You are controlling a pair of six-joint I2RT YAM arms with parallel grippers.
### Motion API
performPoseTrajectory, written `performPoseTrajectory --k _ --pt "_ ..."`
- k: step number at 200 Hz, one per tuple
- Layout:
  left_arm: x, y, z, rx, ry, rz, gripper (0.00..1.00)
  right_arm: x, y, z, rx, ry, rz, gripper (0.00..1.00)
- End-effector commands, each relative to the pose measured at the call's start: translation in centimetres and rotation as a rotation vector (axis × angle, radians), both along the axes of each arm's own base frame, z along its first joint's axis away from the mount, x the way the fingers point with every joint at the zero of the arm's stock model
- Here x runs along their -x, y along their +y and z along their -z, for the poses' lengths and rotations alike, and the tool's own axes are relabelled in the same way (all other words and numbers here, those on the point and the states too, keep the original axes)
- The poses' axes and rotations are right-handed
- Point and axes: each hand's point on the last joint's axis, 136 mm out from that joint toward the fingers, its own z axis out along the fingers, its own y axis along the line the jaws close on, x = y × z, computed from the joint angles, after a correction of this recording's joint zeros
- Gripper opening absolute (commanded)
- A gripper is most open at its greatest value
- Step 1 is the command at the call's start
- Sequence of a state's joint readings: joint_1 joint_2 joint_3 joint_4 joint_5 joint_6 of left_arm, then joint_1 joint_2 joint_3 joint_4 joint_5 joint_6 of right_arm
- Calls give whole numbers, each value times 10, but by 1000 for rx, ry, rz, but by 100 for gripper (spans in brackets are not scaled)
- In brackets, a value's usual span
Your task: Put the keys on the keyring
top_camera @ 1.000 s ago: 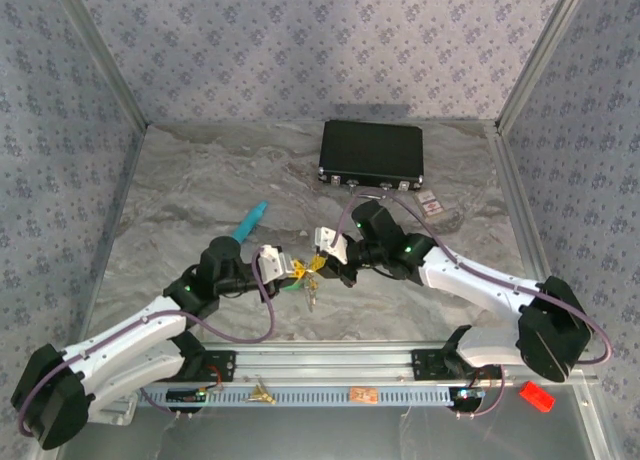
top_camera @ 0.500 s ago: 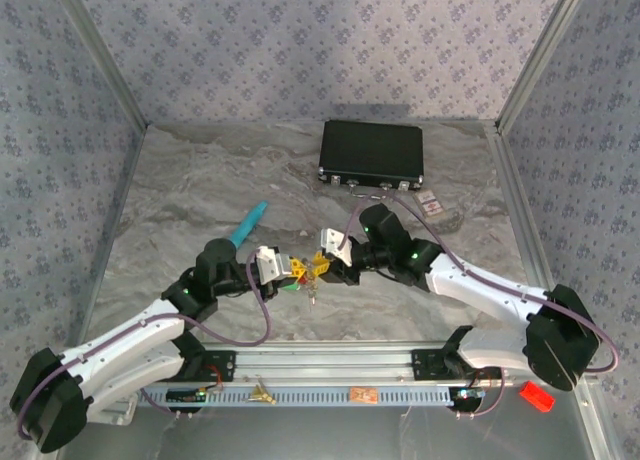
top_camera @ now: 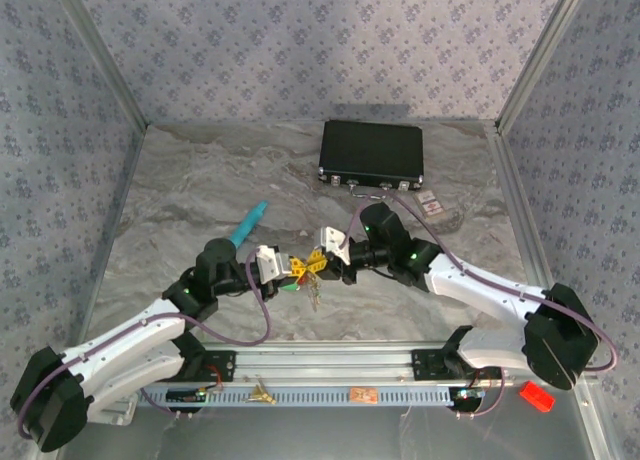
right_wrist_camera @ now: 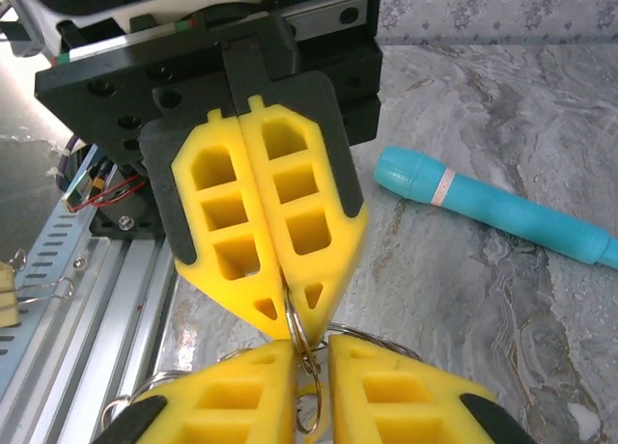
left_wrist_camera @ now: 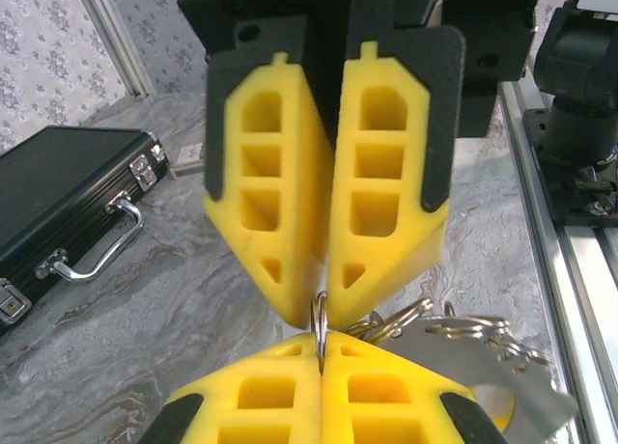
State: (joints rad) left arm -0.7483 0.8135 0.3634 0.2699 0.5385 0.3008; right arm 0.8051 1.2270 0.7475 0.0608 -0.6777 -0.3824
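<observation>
The keyring [left_wrist_camera: 320, 326] is a thin silver wire loop held edge-on between the two grippers, which meet tip to tip above the table [top_camera: 200, 180]. My left gripper [left_wrist_camera: 322, 342] [top_camera: 296, 268] is shut on the keyring. My right gripper [right_wrist_camera: 311, 347] [top_camera: 320, 261] faces it, its yellow fingers [left_wrist_camera: 290, 203] a narrow gap apart with the keyring [right_wrist_camera: 297, 326] and a small ring running through the gap. The keys [top_camera: 313, 294] hang below the tips on small rings. A blurred silver key [left_wrist_camera: 488, 372] shows to the right of my left fingers.
A teal tube [top_camera: 251, 220] [right_wrist_camera: 492, 210] lies just behind the left arm. A black case [top_camera: 372, 152] [left_wrist_camera: 58, 188] stands at the back of the table. The metal rail [top_camera: 330, 364] runs along the near edge, with a red item [top_camera: 537, 395] at its right end.
The left gripper has stayed where it was. The two grippers have stayed tip to tip over the same spot, with the keys still hanging below.
</observation>
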Motion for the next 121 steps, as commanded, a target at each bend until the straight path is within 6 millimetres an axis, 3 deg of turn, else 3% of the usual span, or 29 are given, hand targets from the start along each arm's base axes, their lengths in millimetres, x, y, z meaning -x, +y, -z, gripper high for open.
performPoseTrajectory --k 1,12,34,50,61,92,121 --pt "7 -6 -21 74 -42 50 0 0 5 -3 -18 8 -13 8" --pt "7 -6 -21 77 -41 50 0 0 5 -4 -21 2 -15 0" --pt "4 -5 -19 66 -31 29 0 -1 5 -4 4 -10 -11 0" --pt "-5 -1 -14 38 -21 -29 20 -1 2 2 63 -34 -8 0" --pt "-9 1 -11 19 -15 -54 26 -1 0 6 105 -49 -12 0" --pt "-10 1 -2 -43 18 -55 26 2 -3 13 216 -87 -33 0" --pt "-11 -1 0 -63 25 -46 17 3 -2 11 252 -105 -54 0"
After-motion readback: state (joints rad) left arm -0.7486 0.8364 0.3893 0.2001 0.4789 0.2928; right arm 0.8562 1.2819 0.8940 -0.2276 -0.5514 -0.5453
